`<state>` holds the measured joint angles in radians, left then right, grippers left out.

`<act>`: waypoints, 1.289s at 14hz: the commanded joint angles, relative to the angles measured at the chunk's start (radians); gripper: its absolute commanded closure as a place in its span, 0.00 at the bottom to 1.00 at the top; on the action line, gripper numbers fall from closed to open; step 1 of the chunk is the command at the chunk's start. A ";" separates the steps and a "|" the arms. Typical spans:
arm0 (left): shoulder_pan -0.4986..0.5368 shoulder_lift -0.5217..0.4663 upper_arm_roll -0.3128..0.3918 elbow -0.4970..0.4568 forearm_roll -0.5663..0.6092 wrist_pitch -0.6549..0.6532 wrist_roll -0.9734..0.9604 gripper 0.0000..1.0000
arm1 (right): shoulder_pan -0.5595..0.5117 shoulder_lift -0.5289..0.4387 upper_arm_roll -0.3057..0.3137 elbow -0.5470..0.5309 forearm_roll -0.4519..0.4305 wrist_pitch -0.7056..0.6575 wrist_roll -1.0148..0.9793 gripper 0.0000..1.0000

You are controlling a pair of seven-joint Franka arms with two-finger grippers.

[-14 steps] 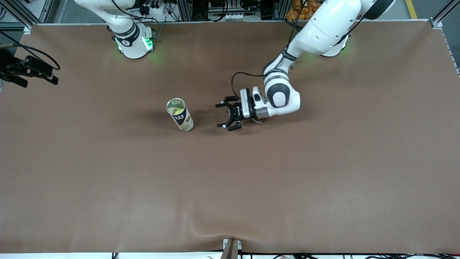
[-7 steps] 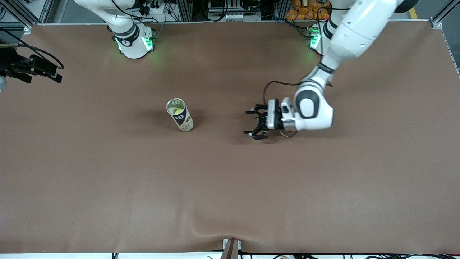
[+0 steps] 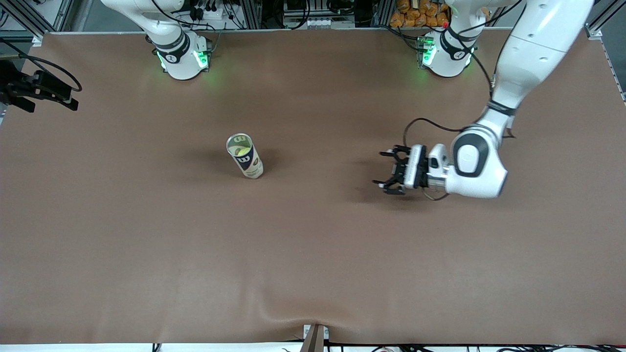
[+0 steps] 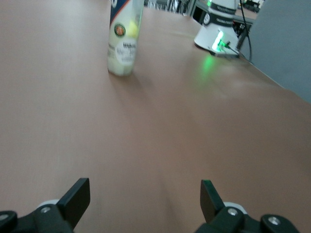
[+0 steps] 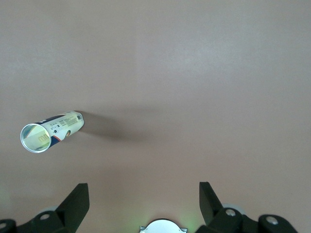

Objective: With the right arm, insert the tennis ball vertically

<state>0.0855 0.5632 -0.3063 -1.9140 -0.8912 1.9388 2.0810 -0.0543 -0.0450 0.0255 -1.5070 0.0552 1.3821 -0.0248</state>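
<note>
Broad brown table cover [image 3: 313, 254] filling nearly the whole front view, slightly puckered into a ridge at 6 o'clock. Aluminium frame rails and tangled cables [image 3: 313, 12] along the 12 o'clock edge, with orange packets [image 3: 415, 12] toward 1 o'clock. Green glow pooled on the cloth at 11 and 1 o'clock.

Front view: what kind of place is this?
Likely a robotics lab bench: two fixed arm bases at a brown-covered table, aluminium framing and cabling along its edge, a tennis ball can standing alone as the test object.
</note>
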 commanded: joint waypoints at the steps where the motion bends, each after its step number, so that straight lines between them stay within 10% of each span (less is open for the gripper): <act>1: 0.068 -0.017 -0.002 0.061 0.135 -0.118 -0.131 0.00 | -0.024 0.004 0.007 0.022 -0.009 -0.021 -0.017 0.00; 18: 0.201 -0.092 0.019 0.500 0.624 -0.610 -1.104 0.00 | -0.021 0.027 0.013 0.010 -0.006 0.032 -0.004 0.00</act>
<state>0.2910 0.5254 -0.2976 -1.4418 -0.3234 1.3844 1.0562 -0.0696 -0.0249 0.0321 -1.5088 0.0554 1.4141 -0.0258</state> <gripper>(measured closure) 0.000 0.000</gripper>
